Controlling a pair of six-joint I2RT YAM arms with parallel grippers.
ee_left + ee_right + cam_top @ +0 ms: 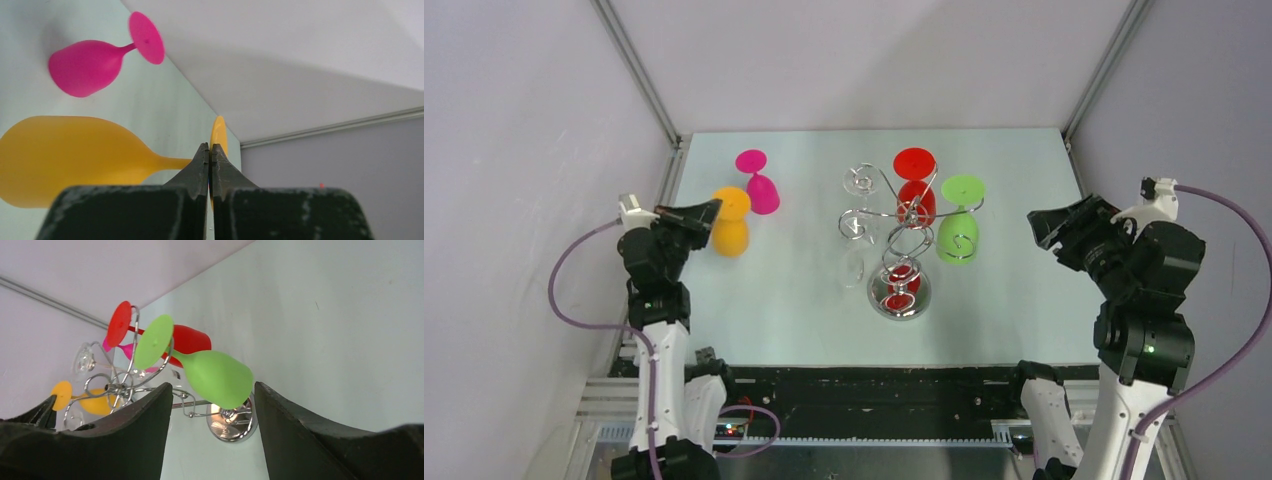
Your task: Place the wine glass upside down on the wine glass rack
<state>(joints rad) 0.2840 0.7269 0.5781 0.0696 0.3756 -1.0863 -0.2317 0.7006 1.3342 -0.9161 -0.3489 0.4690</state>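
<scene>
Orange wine glass [75, 157] hangs in the air above the table [774, 300], well left of the wine glass rack [899, 245]. Our left claw [210, 147] seems closed on its thin foot (light, probably flexible and slippery), though we judge the stem a firmer hold. Right claw [212, 390] gapes empty.

pale walls [874, 60] enclose a light green table [764, 320], with metal rails [639, 75] at the corners.

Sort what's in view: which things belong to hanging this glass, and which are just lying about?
In the job: orange plastic wine glass, its foot apparently pinched in the left gripper; chrome wire rack.
Just there: pink plastic wine glass; red glass, green glass and clear glasses already hanging; open right gripper.
</scene>
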